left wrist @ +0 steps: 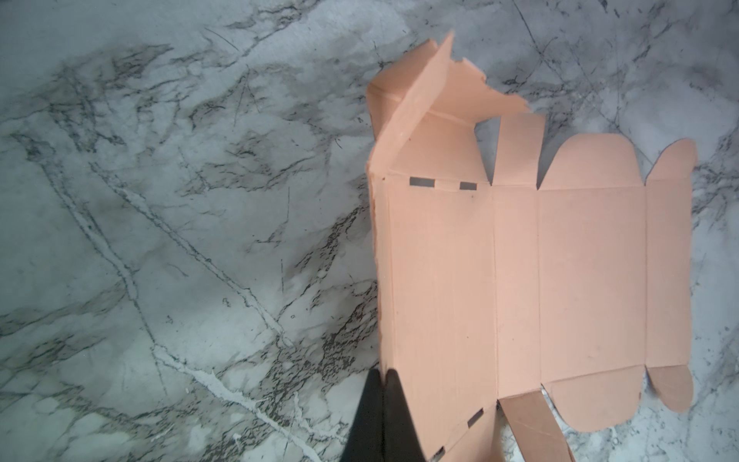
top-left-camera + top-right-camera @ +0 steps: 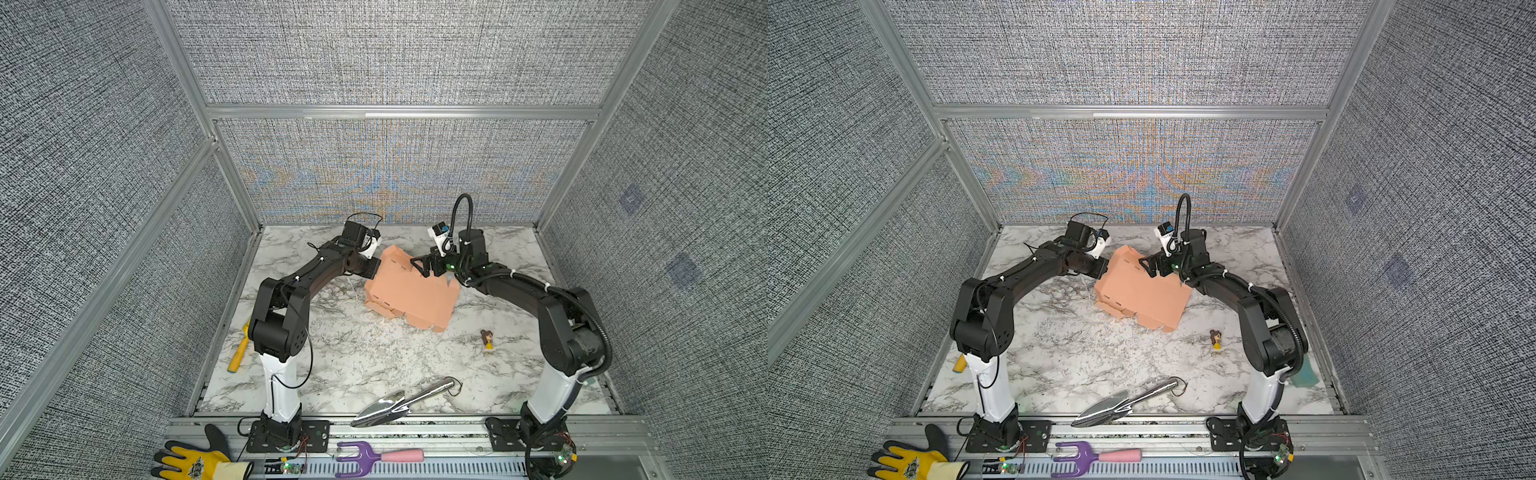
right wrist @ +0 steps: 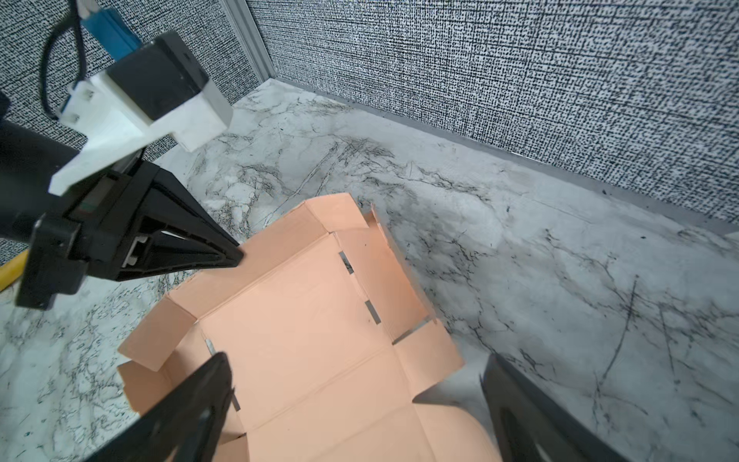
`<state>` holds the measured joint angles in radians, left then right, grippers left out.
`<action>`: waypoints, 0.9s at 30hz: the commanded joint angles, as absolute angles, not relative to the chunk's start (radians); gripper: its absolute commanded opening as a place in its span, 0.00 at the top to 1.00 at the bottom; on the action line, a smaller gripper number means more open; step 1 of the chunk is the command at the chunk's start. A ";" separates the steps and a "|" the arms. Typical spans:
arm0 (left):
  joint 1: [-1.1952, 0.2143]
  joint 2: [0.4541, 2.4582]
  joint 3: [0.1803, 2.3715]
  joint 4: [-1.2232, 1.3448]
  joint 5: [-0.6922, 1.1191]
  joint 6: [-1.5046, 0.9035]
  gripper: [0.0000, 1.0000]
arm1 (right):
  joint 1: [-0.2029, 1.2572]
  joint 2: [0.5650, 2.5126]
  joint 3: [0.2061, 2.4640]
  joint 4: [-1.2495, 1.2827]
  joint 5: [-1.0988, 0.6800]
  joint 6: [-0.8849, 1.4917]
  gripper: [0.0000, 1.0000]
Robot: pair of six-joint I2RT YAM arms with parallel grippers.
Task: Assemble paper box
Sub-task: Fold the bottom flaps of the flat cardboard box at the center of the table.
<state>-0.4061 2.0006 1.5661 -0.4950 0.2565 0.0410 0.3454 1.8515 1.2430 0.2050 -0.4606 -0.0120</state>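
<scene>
The paper box (image 2: 411,293) (image 2: 1142,297) is a salmon-pink creased sheet lying mid-table, its left-hand panel folded up. In the left wrist view the paper box (image 1: 520,280) spreads flat with rounded flaps along two edges. My left gripper (image 2: 375,266) (image 2: 1103,266) (image 1: 383,374) is shut, pinching the raised edge of that panel; in the right wrist view the left gripper (image 3: 238,254) has its tip at the panel's rim. My right gripper (image 2: 417,264) (image 2: 1145,264) (image 3: 355,360) hangs open above the paper box (image 3: 304,328), holding nothing.
A silver trowel (image 2: 403,401) lies near the table's front edge, and a small figurine (image 2: 487,338) stands right of centre. A yellow-handled tool (image 2: 239,353) lies by the left arm's base. A glove (image 2: 191,461) and purple hand fork (image 2: 365,457) rest on the front rail.
</scene>
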 commanded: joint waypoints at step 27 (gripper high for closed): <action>-0.448 2.208 1.826 -0.661 0.007 -0.020 1.00 | 0.328 1.966 1.259 0.209 -0.399 0.081 0.02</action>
<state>-0.4423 2.1918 1.8126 -0.6308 0.0528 0.0246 0.3164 1.9766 1.2728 0.1448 -0.4255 0.0547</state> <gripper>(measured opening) 0.053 0.983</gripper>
